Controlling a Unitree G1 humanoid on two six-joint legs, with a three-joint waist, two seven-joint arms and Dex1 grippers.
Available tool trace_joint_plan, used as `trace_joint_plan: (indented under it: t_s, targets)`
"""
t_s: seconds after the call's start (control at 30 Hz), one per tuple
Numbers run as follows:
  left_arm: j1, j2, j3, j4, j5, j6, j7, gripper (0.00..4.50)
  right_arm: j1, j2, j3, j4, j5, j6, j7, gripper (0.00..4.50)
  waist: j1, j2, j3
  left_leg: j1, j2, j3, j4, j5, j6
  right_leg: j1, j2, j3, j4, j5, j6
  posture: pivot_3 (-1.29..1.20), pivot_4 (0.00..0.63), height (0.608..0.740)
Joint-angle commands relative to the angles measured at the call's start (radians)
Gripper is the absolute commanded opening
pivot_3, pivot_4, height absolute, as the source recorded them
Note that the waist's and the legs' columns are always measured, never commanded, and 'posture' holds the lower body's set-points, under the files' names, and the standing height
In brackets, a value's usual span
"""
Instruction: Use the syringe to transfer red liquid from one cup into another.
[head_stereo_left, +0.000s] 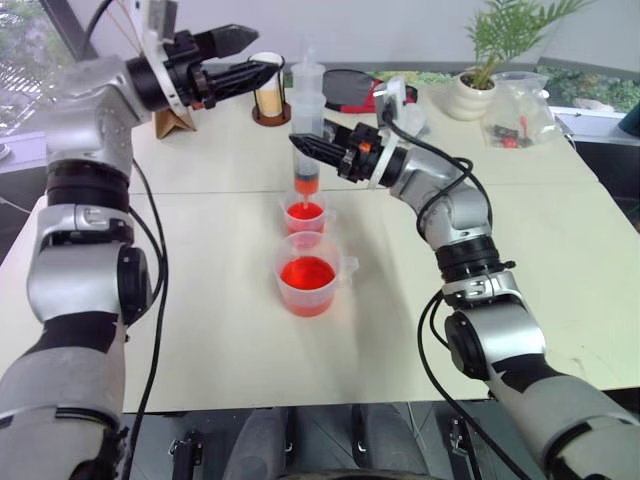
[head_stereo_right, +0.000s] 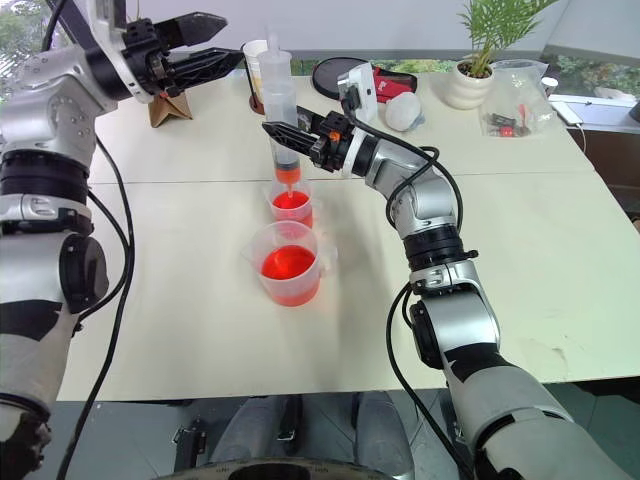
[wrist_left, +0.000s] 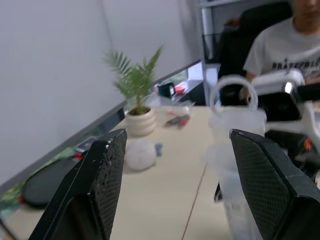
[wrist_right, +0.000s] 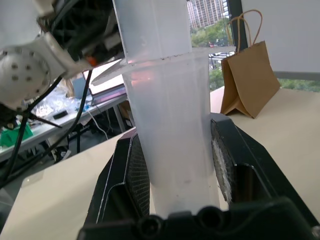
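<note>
Nearest the camera, the handled cup is sitting on the table, holding red liquid and lying just in front of and below the syringe tip. Table surface is extending well beyond the syringe on all sides.

Right gripper is clamping the syringe at mid-barrel from the robot's right side, its two black fingers pressing flat against the clear barrel. Syringe is standing upright, plunger top pointing up and orange tip pointing down into the small cup, which is standing directly beneath the tip and just behind the handled cup. Red liquid is showing in the lowest part of the barrel and in the small cup.

Left gripper is hovering near the plunger top, on the syringe's left, its jaws spread wide and gripping nothing; the plunger ring is showing beyond its fingertips, though contact cannot be confirmed.

Behind the syringe, a cream-filled glass is standing; a potted plant is standing well apart to its right.
</note>
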Motion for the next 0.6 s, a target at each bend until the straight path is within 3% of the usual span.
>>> trace_joint_plan:
  t_s: [0.03, 0.43, 0.53, 0.6]
  targets:
    - [-0.059, -0.01, 0.025, 0.064, 0.008, -0.044, -0.023, 3.35, -0.016, 0.016, -0.003, -0.028, -0.005, -0.027, 0.013, 1.38, -0.002, 0.0, 0.0, 0.0, 0.0, 0.0, 0.0, 0.0, 0.0, 0.0, 0.0, 0.0, 0.0, 0.0, 0.0, 0.0, 0.15, 0.74]
    - [-0.118, -0.077, 0.018, 0.168, 0.057, -0.121, -0.044, 3.35, 0.007, 0.032, 0.02, -0.05, -0.044, -0.035, 0.033, 1.38, -0.008, 0.0, 0.0, 0.0, 0.0, 0.0, 0.0, 0.0, 0.0, -0.001, 0.0, 0.0, 0.0, 0.0, 0.0, 0.0, 0.15, 0.74]
    - [-0.122, -0.086, 0.025, 0.177, 0.06, -0.131, -0.047, 2.62, 0.006, 0.037, 0.022, -0.043, -0.054, -0.043, 0.033, 1.38, -0.011, 0.0, 0.0, 0.0, 0.0, 0.0, 0.0, 0.0, 0.0, -0.001, 0.0, 0.0, 0.0, 0.0, 0.0, 0.0, 0.15, 0.74]
    - [-0.122, -0.089, 0.032, 0.179, 0.059, -0.133, -0.053, 1.65, 0.005, 0.039, 0.02, -0.041, -0.059, -0.047, 0.032, 1.38, -0.013, 0.0, 0.0, 0.0, 0.0, 0.0, 0.0, 0.0, 0.0, -0.001, 0.0, 0.0, 0.0, 0.0, 0.0, 0.0, 0.15, 0.74]
